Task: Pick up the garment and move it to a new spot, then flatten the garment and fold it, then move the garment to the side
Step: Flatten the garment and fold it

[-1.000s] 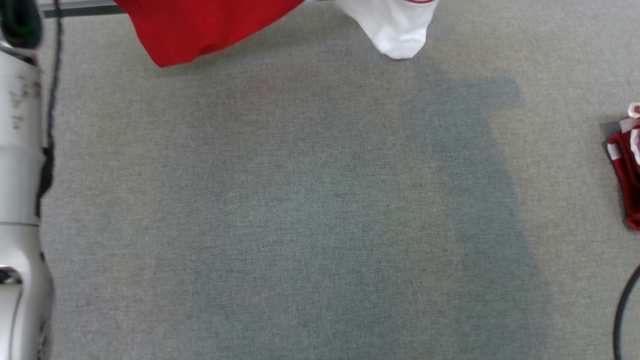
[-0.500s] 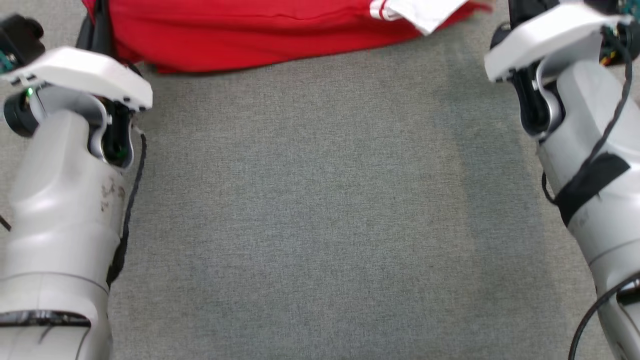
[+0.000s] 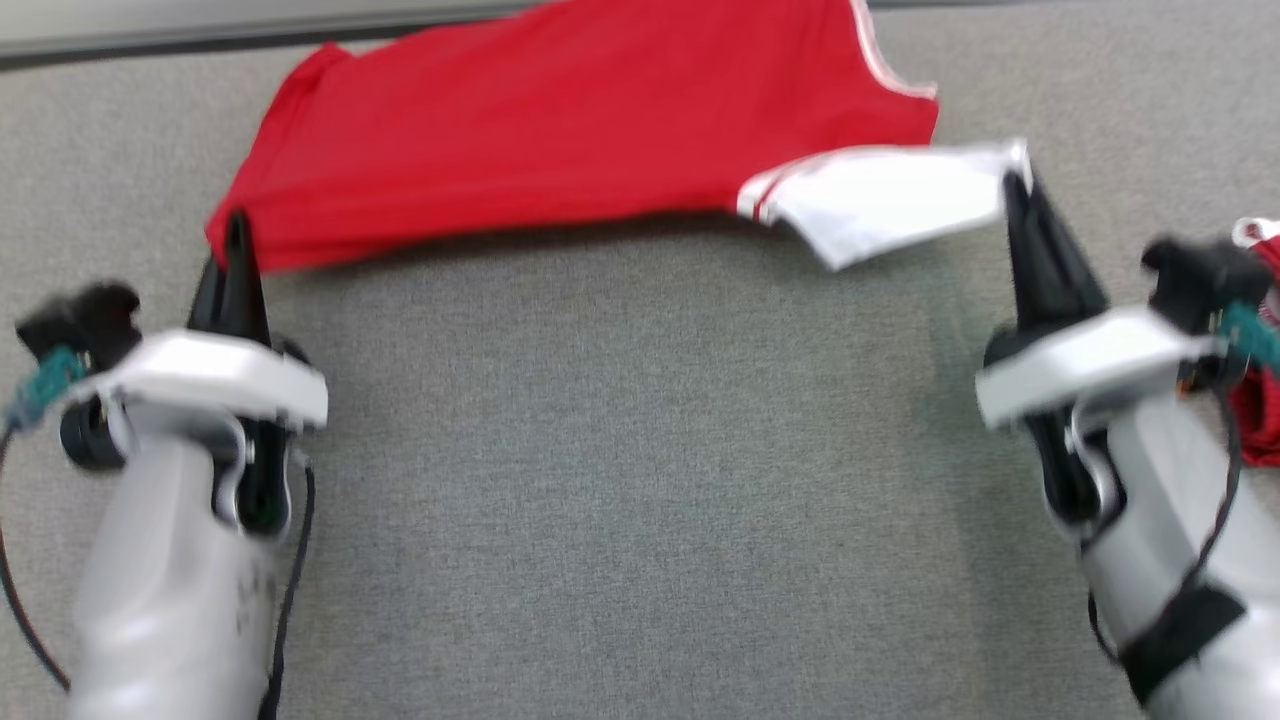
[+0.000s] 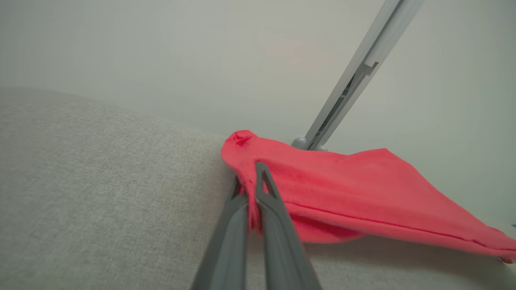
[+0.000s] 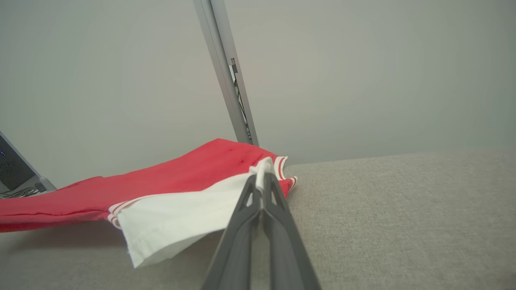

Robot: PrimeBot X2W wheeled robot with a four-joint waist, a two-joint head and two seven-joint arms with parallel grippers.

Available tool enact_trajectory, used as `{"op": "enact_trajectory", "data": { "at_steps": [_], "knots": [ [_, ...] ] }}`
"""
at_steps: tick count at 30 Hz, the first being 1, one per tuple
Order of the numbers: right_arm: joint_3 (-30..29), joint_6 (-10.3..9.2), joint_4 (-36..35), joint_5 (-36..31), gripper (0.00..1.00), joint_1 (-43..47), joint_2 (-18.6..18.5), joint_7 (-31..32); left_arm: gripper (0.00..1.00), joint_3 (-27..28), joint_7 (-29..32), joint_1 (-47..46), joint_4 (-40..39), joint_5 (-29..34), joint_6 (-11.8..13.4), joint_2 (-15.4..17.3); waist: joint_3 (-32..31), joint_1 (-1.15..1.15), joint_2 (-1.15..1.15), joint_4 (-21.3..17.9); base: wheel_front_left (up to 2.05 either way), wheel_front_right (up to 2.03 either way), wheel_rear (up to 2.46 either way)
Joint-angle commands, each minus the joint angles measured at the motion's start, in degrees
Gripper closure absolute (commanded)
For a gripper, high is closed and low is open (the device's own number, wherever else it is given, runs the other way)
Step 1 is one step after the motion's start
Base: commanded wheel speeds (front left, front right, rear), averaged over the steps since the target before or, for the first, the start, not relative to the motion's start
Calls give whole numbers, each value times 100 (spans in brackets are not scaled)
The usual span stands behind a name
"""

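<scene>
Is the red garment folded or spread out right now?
Spread, not folded: the garment stretches between the left gripper, pinching a red corner, and the right gripper, pinching the white sleeve.

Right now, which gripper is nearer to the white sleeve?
Right. The right gripper is shut on the tip of the white sleeve. The left gripper is shut on the red corner at the opposite end of the garment, apart from the sleeve.

garment (image 3: 560, 130): red body, white sleeve, red-white striped trim
table (image 3: 640, 480): grey weave
left hand (image 3: 237, 228), right hand (image 3: 1013, 188): dark fingers, white housings
</scene>
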Motion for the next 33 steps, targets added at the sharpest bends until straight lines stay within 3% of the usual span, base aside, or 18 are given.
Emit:
{"op": "enact_trajectory", "data": {
  "at_steps": [1, 10, 19, 25, 33],
  "knots": [
    [-103, -3, -262, -19, 100, 443, -64, -25, 100, 84, -24, 393, -208, 78, -5, 36, -323, 0, 0, -43, 0, 0, 0],
    [-769, -4, -1768, -250, 100, 2800, 49, -25, 100, 242, -19, 2333, -1535, 300, 76, -100, -1029, 0, 0, -15, 0, 0, 0],
    [-1484, -4, -3586, -792, 100, 4749, 498, 753, 100, 315, 918, 4234, -3798, 273, 759, -145, -1406, 0, 0, -38, 0, 0, 0],
    [-1776, -5, -4455, -1030, 100, 5417, 665, 1321, 100, 306, 1448, 4980, -4900, 250, 1091, -177, -1481, 0, 0, -33, 0, 0, 0],
    [-1781, -4, -4540, -1074, 100, 5341, 732, 1661, 100, 113, 1905, 4905, -5187, 279, 1188, -140, -1319, 0, 0, 18, 0, 0, 0]
  ]
}}
